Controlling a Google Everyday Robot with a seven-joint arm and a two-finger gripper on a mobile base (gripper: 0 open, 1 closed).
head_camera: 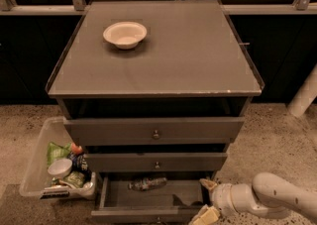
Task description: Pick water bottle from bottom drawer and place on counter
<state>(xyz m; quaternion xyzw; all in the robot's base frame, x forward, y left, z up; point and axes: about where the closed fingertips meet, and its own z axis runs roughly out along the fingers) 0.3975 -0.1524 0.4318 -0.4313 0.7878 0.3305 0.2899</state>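
Observation:
The water bottle lies on its side at the back of the open bottom drawer, under the two drawers above. My gripper is at the drawer's right front corner, to the right of the bottle and apart from it, with its two pale fingers spread open and nothing between them. The white arm reaches in from the lower right. The counter is the flat grey-brown cabinet top above.
A white bowl stands on the counter's back left. A clear plastic bin with packets and a cup sits on the floor left of the cabinet. The top drawer is pulled out a little. A white post stands at the right.

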